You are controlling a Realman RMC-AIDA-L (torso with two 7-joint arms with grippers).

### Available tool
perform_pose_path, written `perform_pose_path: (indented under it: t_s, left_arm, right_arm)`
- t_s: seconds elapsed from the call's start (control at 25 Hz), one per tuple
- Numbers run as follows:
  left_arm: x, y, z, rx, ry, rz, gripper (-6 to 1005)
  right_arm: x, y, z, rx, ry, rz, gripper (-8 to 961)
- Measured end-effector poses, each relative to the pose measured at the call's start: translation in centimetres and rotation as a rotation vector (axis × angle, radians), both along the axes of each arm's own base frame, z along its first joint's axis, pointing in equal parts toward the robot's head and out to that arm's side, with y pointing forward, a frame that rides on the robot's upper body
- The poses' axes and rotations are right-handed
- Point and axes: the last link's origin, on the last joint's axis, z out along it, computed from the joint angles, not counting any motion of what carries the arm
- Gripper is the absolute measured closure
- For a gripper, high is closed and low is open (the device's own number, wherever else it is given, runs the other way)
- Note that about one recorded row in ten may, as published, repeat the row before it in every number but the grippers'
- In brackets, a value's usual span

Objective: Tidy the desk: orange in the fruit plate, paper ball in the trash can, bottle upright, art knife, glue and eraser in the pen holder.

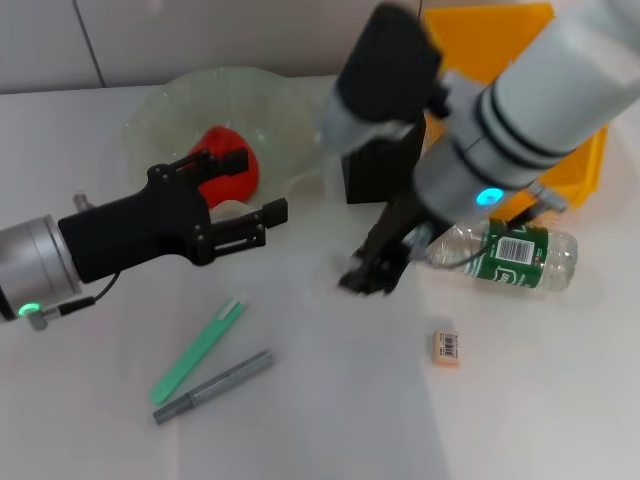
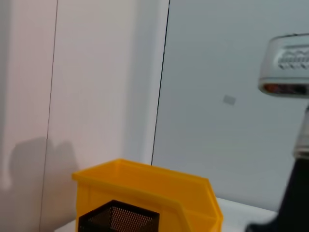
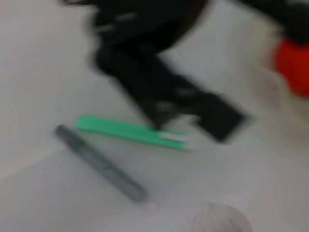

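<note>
White tabletop (image 1: pixel 330 400) fills the head view, pale wall panels behind. Trash can (image 1: pixel 500 60), yellow, sits at the far right, mostly hidden by the right arm; it also shows in the left wrist view. Fruit plate (image 1: pixel 175 105), pale green, is at the far left-centre, with the orange (image 1: pixel 232 160) inside it near the front rim. Pen holder (image 1: pixel 380 165), black mesh, stands between plate and trash can, just in front of the bin.

Right gripper (image 1: pixel 372 268) hangs low over mid-table, just left of the bottle, fingers pointing down; open or closed, cannot tell. Left gripper (image 1: pixel 245 195) reaches in from the left at the plate's front edge, jaws apart, nothing between them, the orange right behind.

Bottle (image 1: pixel 510 255) lies on its side at right, in front of the trash can. Green art knife (image 1: pixel 197 351) and grey glue stick (image 1: pixel 213 386) lie near each other at front left, both slanted. Paper ball (image 1: pixel 232 210) is a white lump at the right gripper, partly hidden. Eraser (image 1: pixel 446 347) lies flat, front right, below the bottle.
</note>
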Motion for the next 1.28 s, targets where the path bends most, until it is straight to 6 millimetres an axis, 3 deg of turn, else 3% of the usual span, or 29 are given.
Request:
perform_pose_path:
  t_s: [0.16, 0.4, 0.8, 1.0, 1.28]
  left_arm:
    - [-0.4, -0.6, -0.2, -0.014, 0.006, 0.003, 179]
    - [-1.1, -3.2, -0.4, -0.052, -0.033, -0.04, 179]
    - [-0.9, -4.4, -1.5, -0.121, -0.017, -0.082, 180]
    - [-0.8, -4.3, -1.5, -0.118, -0.015, -0.082, 181]
    - [-0.9, -4.2, -1.5, -0.118, -0.01, -0.078, 181]
  right_arm:
    - [1.1, 1.8, 3.9, 0.144, 0.029, -0.048, 715]
    - [2.5, 3.3, 8.9, 0.302, 0.113, -0.092, 718]
    - [6.3, 5.3, 13.8, 0.575, 0.054, -0.141, 720]
    - [8.1, 6.2, 14.3, 0.672, 0.02, -0.141, 716]
    - [9.7, 7.8, 12.0, 0.681, 0.026, -0.155, 671]
